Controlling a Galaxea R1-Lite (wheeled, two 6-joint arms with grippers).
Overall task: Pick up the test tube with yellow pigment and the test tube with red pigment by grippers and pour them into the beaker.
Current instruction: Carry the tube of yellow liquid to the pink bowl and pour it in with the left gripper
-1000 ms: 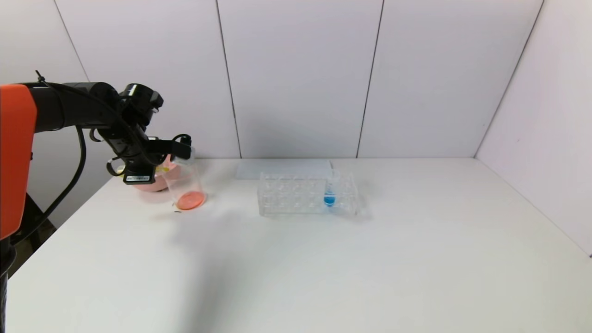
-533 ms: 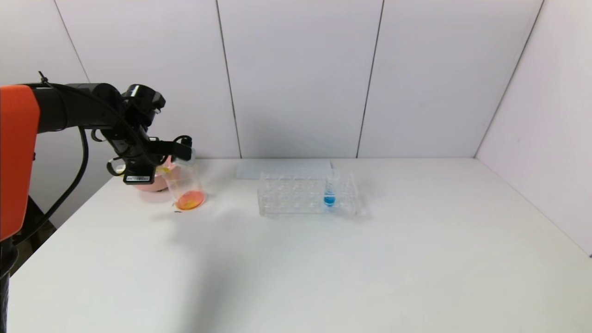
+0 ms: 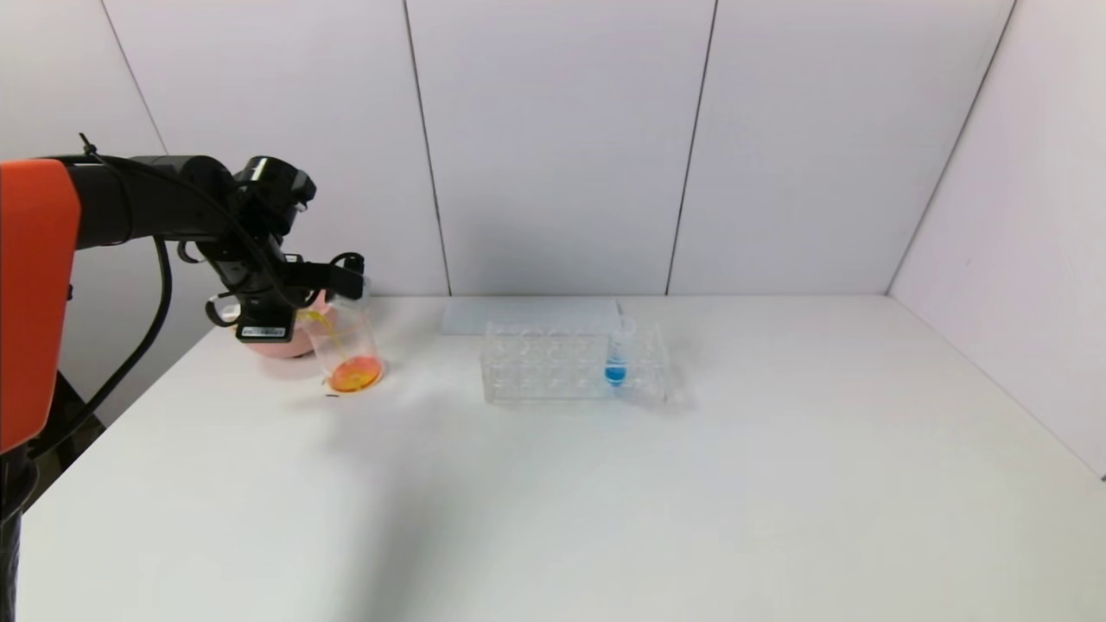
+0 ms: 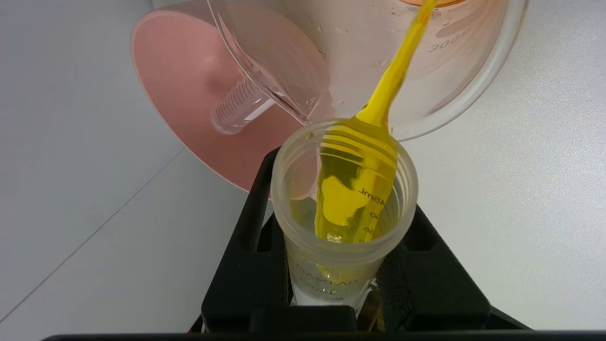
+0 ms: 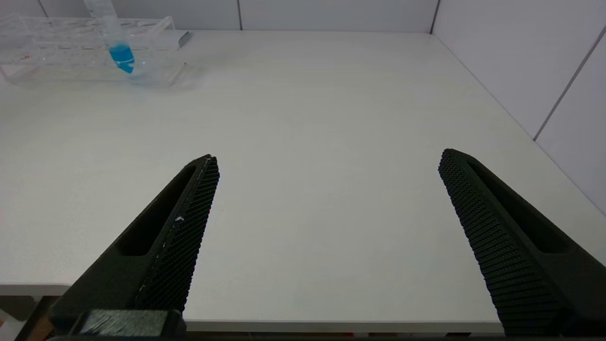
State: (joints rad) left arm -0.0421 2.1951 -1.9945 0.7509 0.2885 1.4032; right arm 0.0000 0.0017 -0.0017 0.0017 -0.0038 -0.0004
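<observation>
My left gripper (image 3: 335, 281) is shut on the test tube with yellow pigment (image 4: 343, 199) and holds it tipped over the rim of the beaker (image 3: 346, 345). A thin yellow stream (image 4: 397, 71) runs from the tube's mouth into the beaker (image 4: 468, 71). Orange liquid (image 3: 354, 376) lies at the beaker's bottom. No tube with red liquid shows. An empty clear tube (image 4: 236, 106) lies in the pink bowl (image 4: 180, 94). My right gripper (image 5: 326, 161) is open and empty, low over the table's front edge, out of the head view.
The pink bowl (image 3: 285, 341) stands just behind the beaker at the far left. A clear tube rack (image 3: 575, 363) holds a blue-liquid tube (image 3: 615, 358) mid-table; both show in the right wrist view (image 5: 118, 47). A flat pale sheet (image 3: 527, 313) lies behind the rack.
The left gripper has tipped the yellow tube further over the beaker. Yellow liquid now streams in, and the beaker's liquid has turned from pinkish red to orange.
</observation>
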